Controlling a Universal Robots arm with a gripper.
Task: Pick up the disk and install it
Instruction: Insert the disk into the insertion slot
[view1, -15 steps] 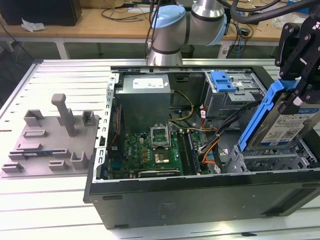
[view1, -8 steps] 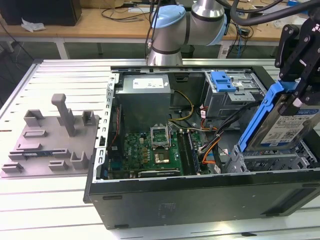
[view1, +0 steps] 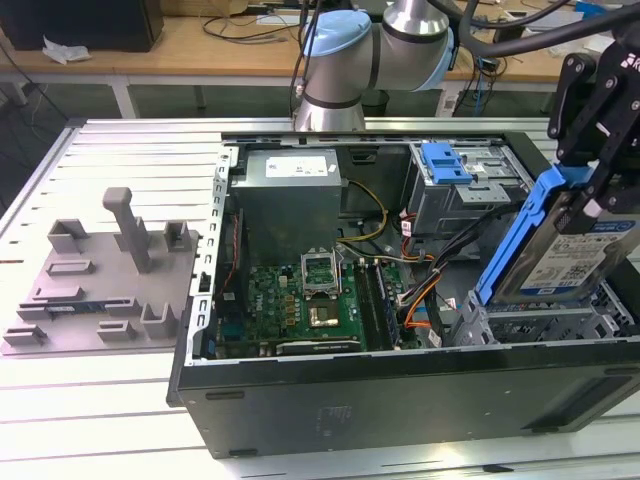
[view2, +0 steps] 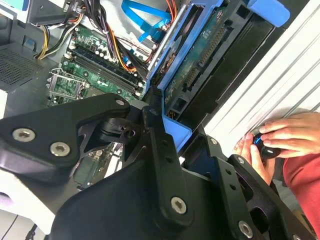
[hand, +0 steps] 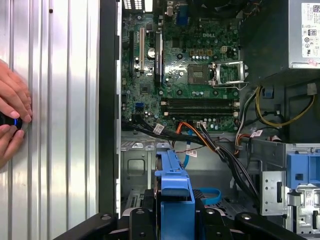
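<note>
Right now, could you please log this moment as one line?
end effector: shut on disk | disk: tilted above computer case, exterior view's right | seated: no

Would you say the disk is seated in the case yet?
Not seated: the disk stands tilted over the metal cage, upper end clamped in the pincer.

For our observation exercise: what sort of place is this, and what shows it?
Probably a robotics lab or workshop: an open computer case lies on a slatted metal bench, the arm's pincer holds the disk above it, and cable-strewn desks stand behind.
</note>
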